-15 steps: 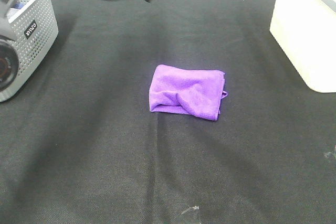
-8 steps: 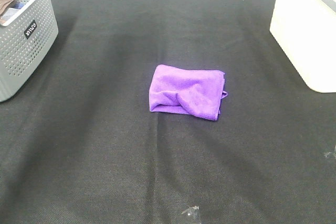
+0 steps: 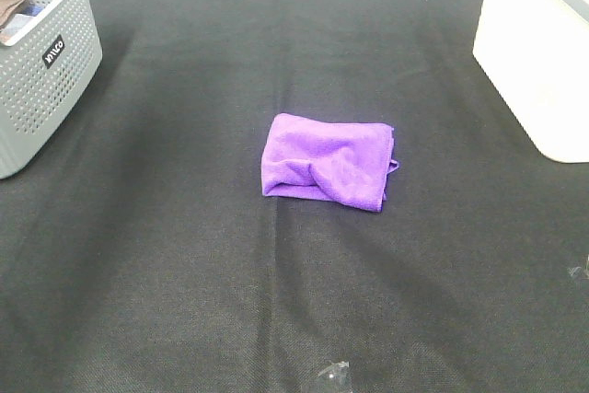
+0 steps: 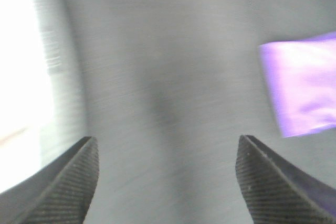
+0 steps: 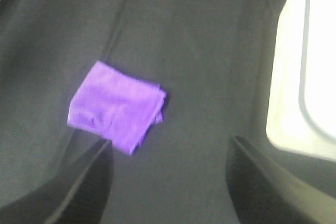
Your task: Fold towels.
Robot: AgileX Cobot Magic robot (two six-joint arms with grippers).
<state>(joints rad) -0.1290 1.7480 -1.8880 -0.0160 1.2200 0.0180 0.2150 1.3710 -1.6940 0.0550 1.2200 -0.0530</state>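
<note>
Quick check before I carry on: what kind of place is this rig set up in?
Probably a lab bench staged as a laundry station, not a home. A black cloth covers the table, with one folded purple towel in the middle, a grey perforated basket holding fabric on the left and a white bin on the right.

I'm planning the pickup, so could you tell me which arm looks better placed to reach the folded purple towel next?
Probably the right. The right gripper is open with the whole towel framed just beyond its fingers. The left gripper, also open, catches only the towel's edge off to one side in a blurred view.
</note>
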